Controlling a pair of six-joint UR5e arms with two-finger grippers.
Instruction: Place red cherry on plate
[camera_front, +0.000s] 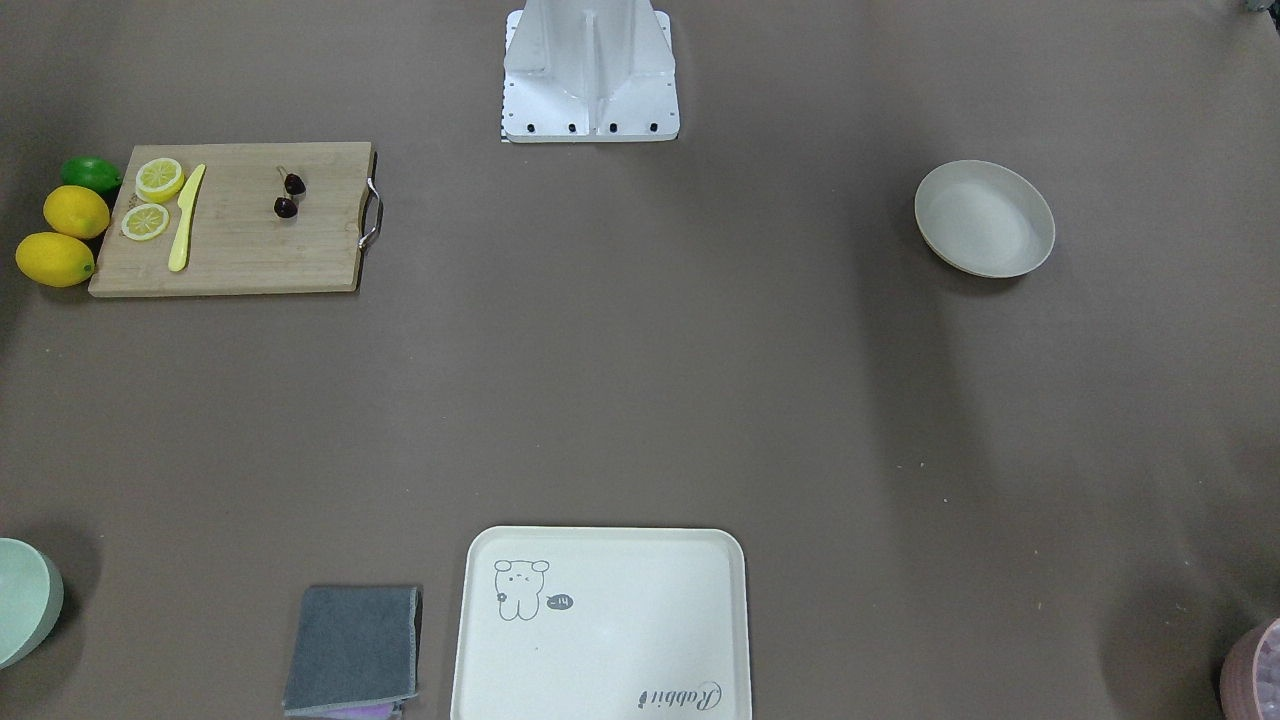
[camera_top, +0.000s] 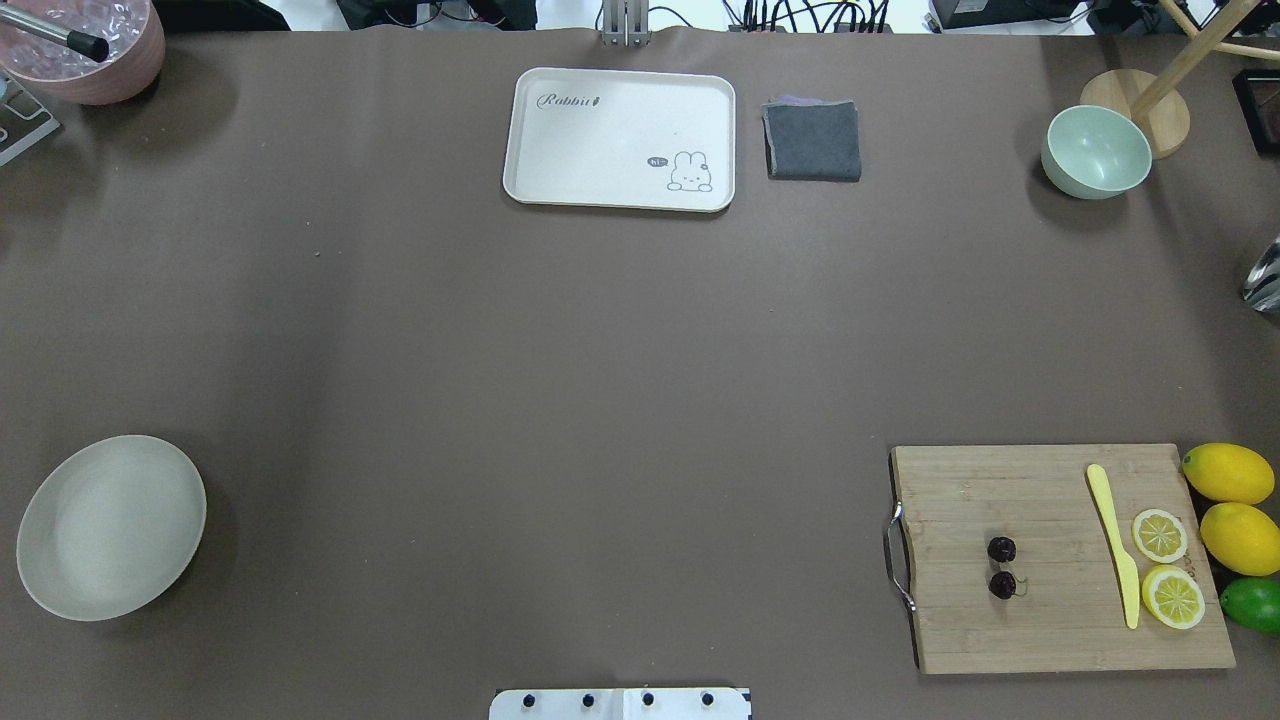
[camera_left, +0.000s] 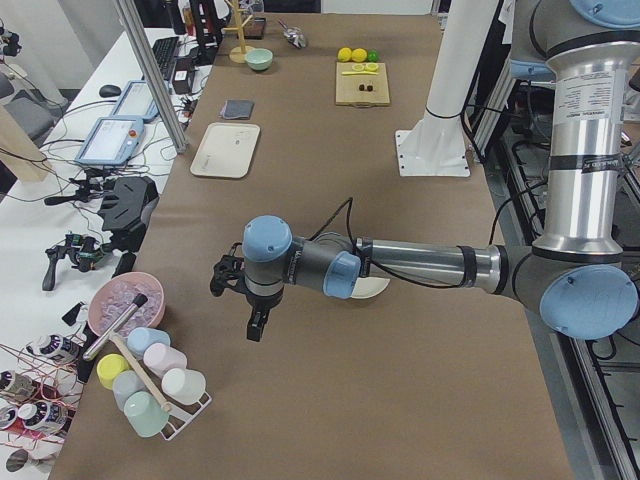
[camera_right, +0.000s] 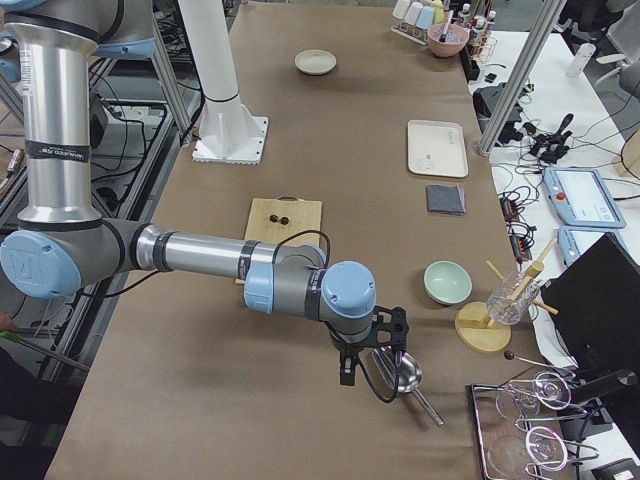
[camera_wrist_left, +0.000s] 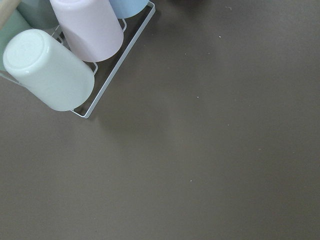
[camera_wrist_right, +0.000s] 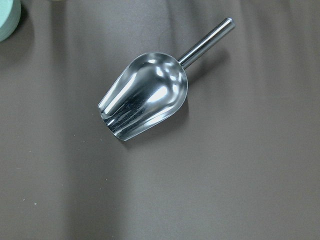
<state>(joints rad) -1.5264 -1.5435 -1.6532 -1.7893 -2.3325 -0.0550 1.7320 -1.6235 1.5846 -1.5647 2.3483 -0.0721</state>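
The red cherry (camera_front: 286, 207) is a dark pair lying on a wooden cutting board (camera_front: 250, 250); it also shows as the cherry (camera_top: 1002, 585) in the overhead view. The round cream plate (camera_top: 110, 527) sits empty at the table's other end, and the plate (camera_left: 377, 290) is partly hidden behind my left arm. My left gripper (camera_left: 248, 318) hangs over bare table near a cup rack, far from the cherry. My right gripper (camera_right: 365, 368) hovers above a metal scoop (camera_wrist_right: 145, 95). Both grippers are wide open.
On the board lie lemon slices (camera_top: 1160, 535) and a yellow knife (camera_top: 1115, 545); lemons (camera_top: 1228, 472) and a lime (camera_top: 1252, 604) sit beside it. A rabbit tray (camera_top: 620, 138), grey cloth (camera_top: 812, 140), mint bowl (camera_top: 1096, 152) and pink bowl (camera_top: 85, 45) line the far edge. Cups (camera_wrist_left: 47, 70) rest in a rack.
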